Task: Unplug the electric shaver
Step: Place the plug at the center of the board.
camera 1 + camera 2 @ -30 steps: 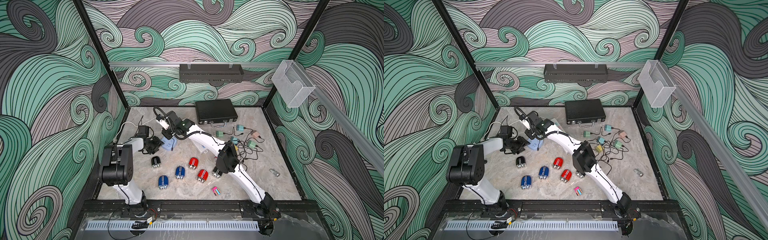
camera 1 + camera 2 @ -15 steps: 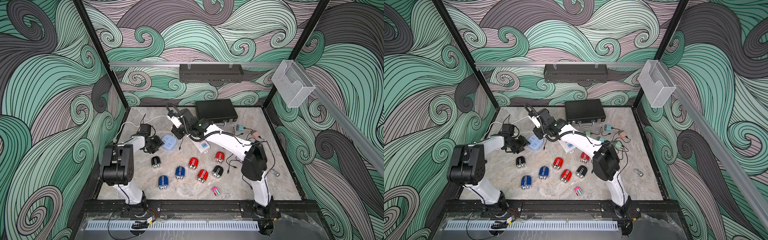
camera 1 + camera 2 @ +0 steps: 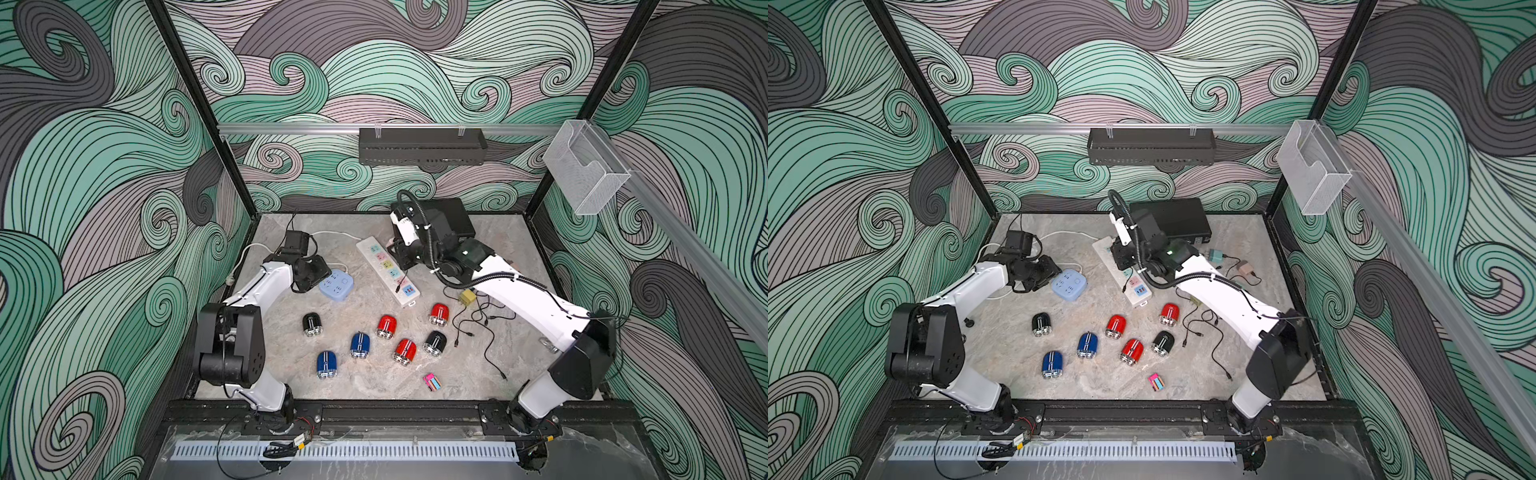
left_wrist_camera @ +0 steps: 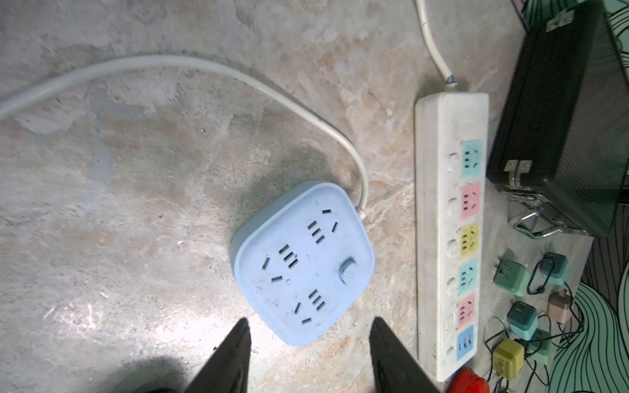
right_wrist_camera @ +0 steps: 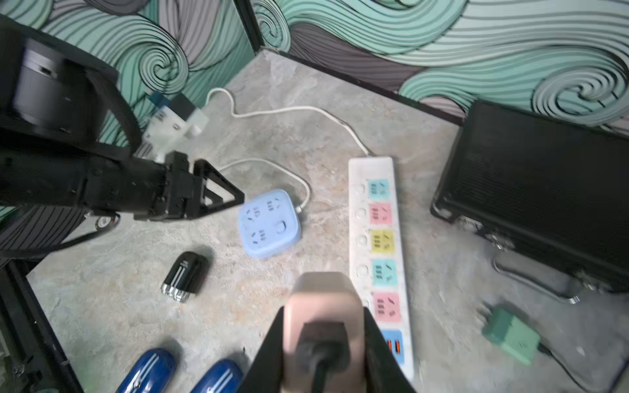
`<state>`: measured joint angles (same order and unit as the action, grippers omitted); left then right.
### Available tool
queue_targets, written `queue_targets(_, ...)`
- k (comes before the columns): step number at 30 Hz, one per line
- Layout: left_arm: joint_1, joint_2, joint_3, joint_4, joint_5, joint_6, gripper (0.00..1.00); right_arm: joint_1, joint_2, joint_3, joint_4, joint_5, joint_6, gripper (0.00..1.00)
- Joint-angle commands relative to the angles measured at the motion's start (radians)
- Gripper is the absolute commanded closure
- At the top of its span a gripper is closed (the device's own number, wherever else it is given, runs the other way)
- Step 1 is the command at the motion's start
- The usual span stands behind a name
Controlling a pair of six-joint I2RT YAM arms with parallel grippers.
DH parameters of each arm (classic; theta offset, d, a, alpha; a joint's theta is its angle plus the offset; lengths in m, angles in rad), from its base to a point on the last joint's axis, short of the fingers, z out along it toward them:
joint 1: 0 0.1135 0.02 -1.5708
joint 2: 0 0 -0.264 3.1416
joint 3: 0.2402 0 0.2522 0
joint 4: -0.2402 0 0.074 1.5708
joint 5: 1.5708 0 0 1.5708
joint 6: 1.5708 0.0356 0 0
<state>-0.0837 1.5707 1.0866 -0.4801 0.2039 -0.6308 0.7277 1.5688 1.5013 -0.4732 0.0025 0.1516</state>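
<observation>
My right gripper (image 5: 323, 343) is shut on a beige-pink plug adapter (image 5: 321, 306) with a black cord running from its back. It hangs high above the white power strip (image 3: 388, 270). The sockets that show on the strip (image 4: 442, 238) hold nothing. Several capsule-shaped electric shavers lie in front: black (image 3: 311, 324), blue (image 3: 360, 345) and red (image 3: 386, 326); I see no cord joined to any. My left gripper (image 4: 309, 323) is open just short of the blue square socket block (image 4: 303, 262).
A black case (image 3: 453, 216) stands at the back, close behind my right gripper (image 3: 401, 259). Small coloured chargers (image 3: 1217, 255) and loose black cords (image 3: 478, 328) lie at the right. A small pink thing (image 3: 432, 382) lies near the front edge.
My right arm has swung right from over the blue socket block to above the white strip, carrying the adapter, and its elbow has moved right. The left arm has risen a little.
</observation>
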Motion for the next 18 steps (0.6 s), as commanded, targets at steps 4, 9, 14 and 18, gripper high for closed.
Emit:
queue_targets(4, -0.019, -0.039, 0.05, -0.075, -0.04, 0.042, 0.44, -0.042, -0.214, -0.161, -0.096, 0.057, 0.102, 0.91)
queue_targets(9, -0.033, -0.053, 0.056, -0.093, -0.034, 0.037, 0.44, -0.09, -0.401, -0.292, -0.154, 0.051, 0.172, 0.91)
queue_targets(14, -0.08, -0.069, 0.042, -0.083, -0.042, 0.027, 0.44, -0.137, -0.536, -0.396, -0.228, 0.054, 0.23, 0.91)
queue_targets(18, -0.107, -0.066, 0.05, -0.081, -0.041, 0.025, 0.44, -0.203, -0.62, -0.494, -0.239, 0.02, 0.283, 0.91)
